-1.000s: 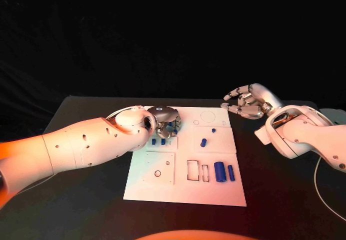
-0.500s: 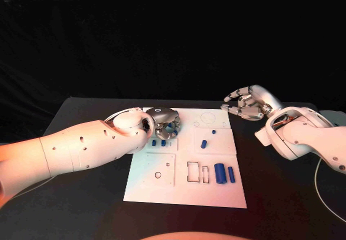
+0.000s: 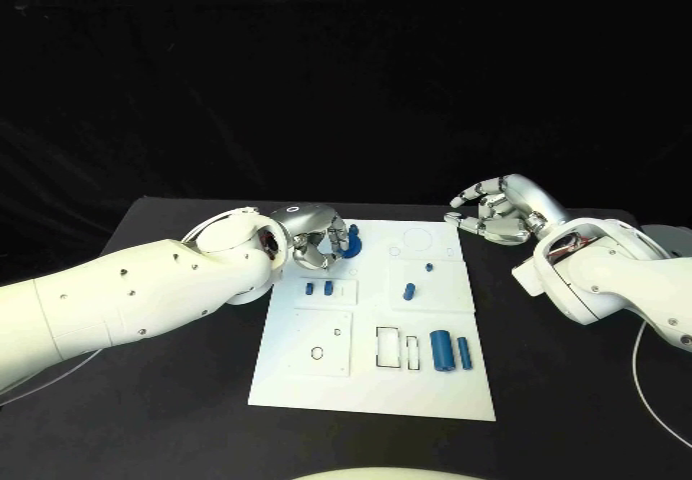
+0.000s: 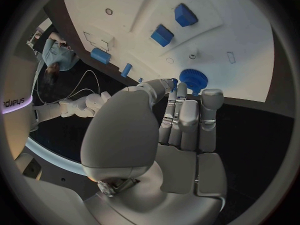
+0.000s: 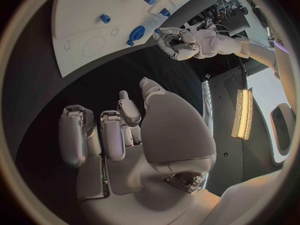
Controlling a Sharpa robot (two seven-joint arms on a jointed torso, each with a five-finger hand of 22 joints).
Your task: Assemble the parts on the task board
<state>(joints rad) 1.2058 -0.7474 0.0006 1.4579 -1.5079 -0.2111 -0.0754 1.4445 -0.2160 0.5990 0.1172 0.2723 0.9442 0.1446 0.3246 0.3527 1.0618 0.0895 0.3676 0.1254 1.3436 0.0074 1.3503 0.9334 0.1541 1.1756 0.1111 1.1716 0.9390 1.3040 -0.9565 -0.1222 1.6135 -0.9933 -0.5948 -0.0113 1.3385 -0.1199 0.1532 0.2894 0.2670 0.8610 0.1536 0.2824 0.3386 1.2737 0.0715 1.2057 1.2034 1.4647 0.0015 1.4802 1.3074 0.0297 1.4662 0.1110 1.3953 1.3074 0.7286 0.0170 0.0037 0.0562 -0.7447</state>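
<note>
Left robot hand [image 3: 320, 243] apparently pinching blue gear [image 3: 353, 241] at task board [image 3: 372, 385] edge, right robot hand [image 3: 495, 210] empty, curled

A black table [image 3: 159, 400] spreads beneath a black backdrop [image 3: 346, 100] that rises behind its far edge. A thin white cable [image 3: 652, 385] trails across the table's right side.
</note>
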